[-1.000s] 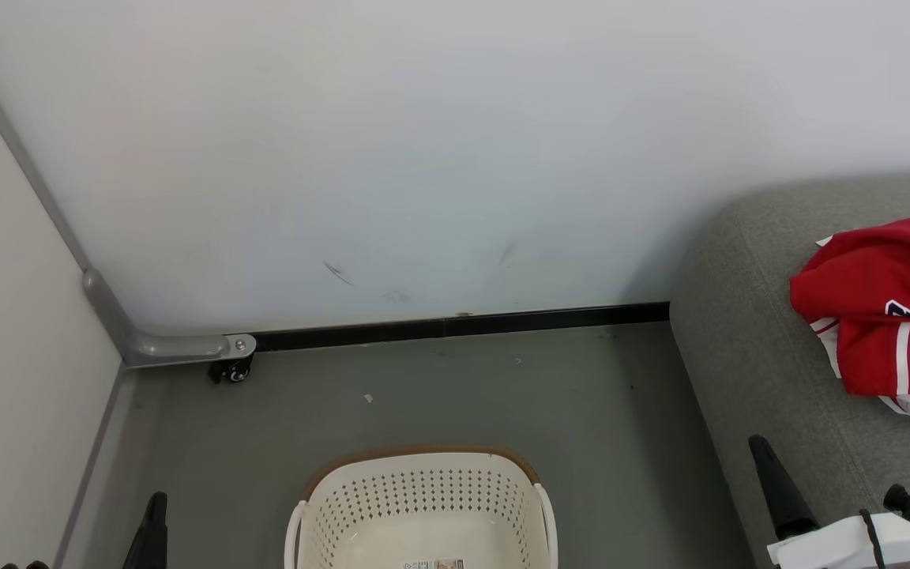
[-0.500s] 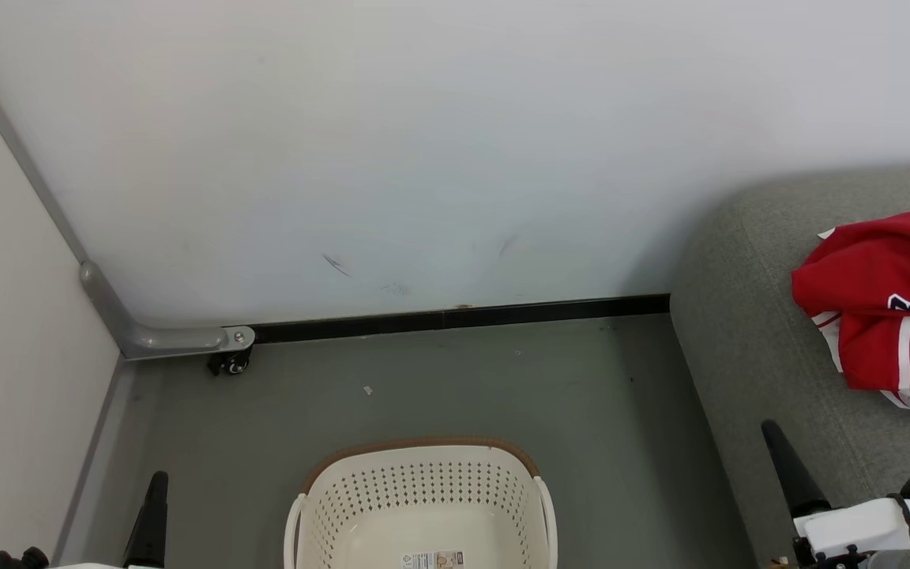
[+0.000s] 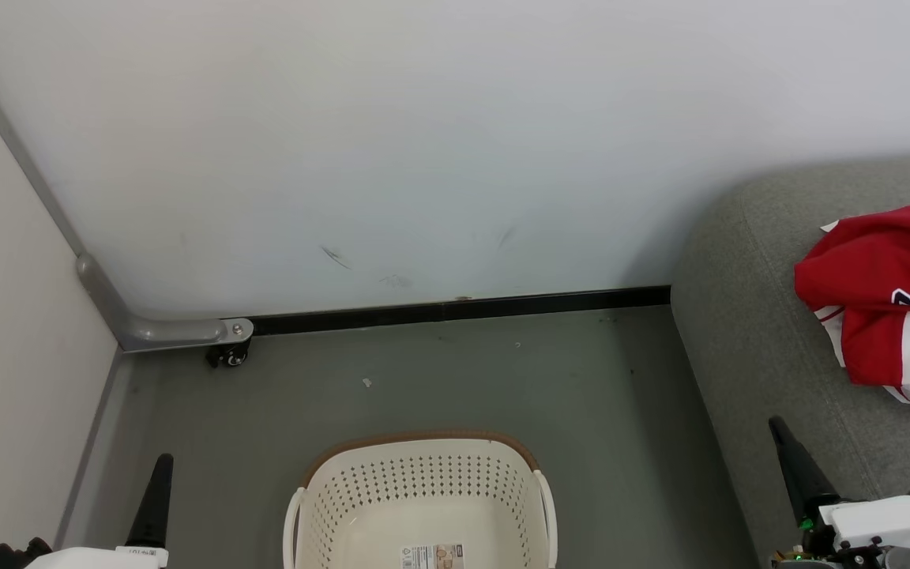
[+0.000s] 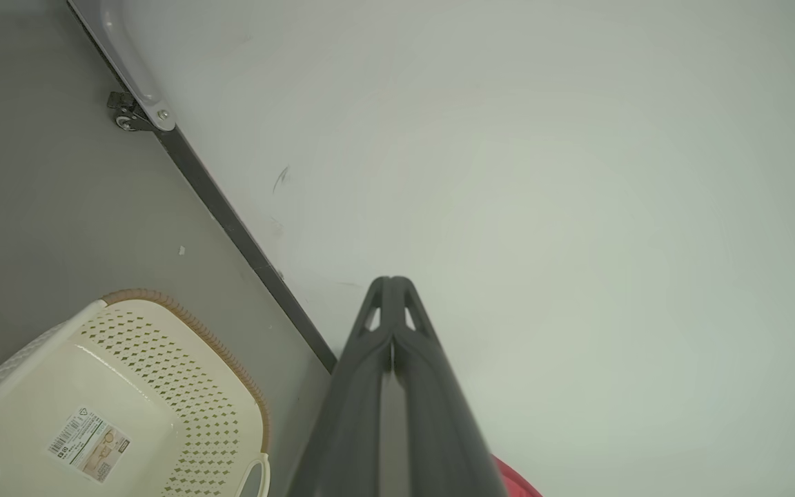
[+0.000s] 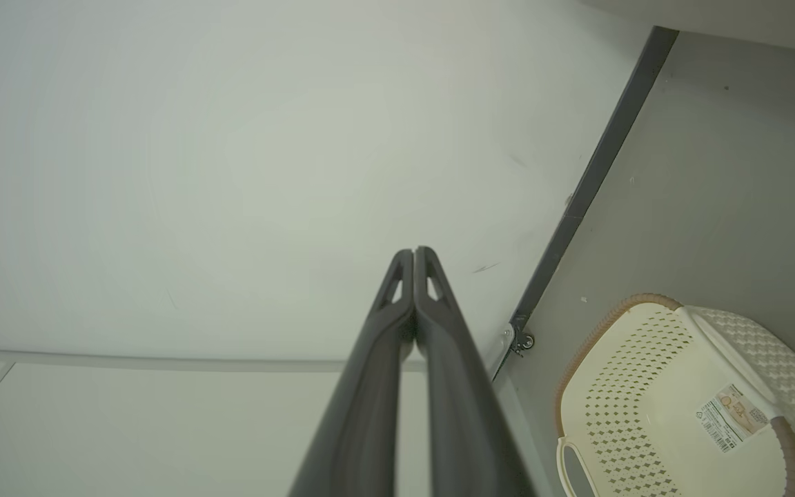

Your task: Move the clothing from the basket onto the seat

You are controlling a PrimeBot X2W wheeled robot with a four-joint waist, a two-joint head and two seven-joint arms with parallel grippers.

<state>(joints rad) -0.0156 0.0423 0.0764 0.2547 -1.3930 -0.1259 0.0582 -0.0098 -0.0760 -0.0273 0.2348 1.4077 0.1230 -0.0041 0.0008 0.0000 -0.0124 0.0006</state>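
Note:
The red clothing (image 3: 889,300) with white stripes and a dark numeral lies crumpled on the grey seat (image 3: 755,332) at the right. On the floor at bottom centre stands the cream basket (image 3: 423,494), with only a label on its floor (image 4: 87,442) (image 5: 673,407). My left gripper (image 3: 161,466) points up at the lower left, shut and holding nothing (image 4: 390,283). My right gripper (image 3: 779,427) is at the lower right over the seat's front edge, also shut and holding nothing (image 5: 415,252). A sliver of red clothing (image 4: 518,483) shows at the left wrist view's bottom.
A white wall (image 3: 423,142) with a black skirting strip (image 3: 455,310) closes the back. A pale panel (image 3: 5,332) on a grey bracket with a caster wheel (image 3: 222,357) bounds the left. Grey floor (image 3: 455,379) lies between basket and wall.
The whole head view has shifted slightly, so the camera has moved. Both grippers show a little more at the bottom edge. Clothing and basket lie as before.

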